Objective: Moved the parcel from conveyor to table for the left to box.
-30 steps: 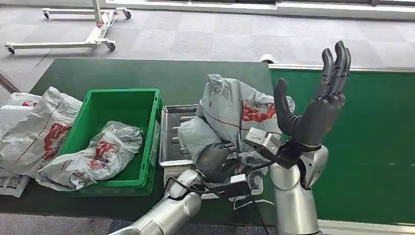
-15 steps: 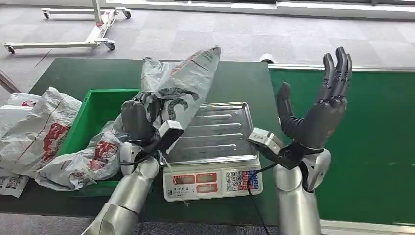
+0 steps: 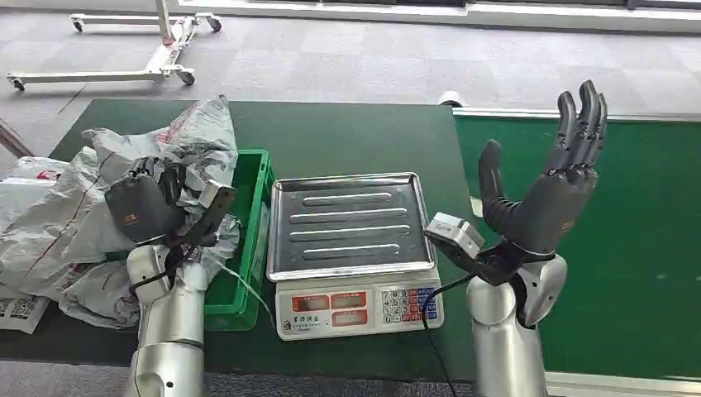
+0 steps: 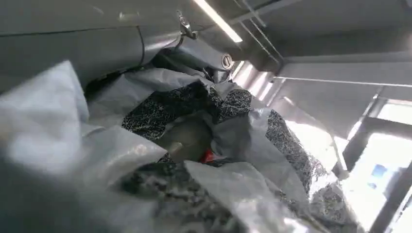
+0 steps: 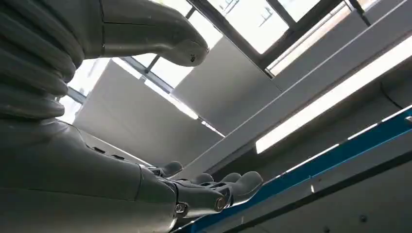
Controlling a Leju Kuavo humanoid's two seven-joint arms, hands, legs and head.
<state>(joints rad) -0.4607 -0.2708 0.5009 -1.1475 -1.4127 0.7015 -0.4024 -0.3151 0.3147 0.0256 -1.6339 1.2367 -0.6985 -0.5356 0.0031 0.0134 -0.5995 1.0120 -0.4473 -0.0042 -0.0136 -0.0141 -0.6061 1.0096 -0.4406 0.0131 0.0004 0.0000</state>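
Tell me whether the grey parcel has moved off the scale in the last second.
Yes. The left hand carried the parcel leftward off the scale, and holds it above the green bin.

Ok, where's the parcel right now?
In the head view, the parcel is held by the left hand above the green bin, left of the scale.

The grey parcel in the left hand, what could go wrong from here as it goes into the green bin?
1. The left hand holds the grey parcel by a bunched part, so the loose bag may slip or drape over the green bin rim instead of dropping inside.
2. Other parcels are heaped at the bin; this one could land on them and slide off.
3. A thin cable by the scale might snag.
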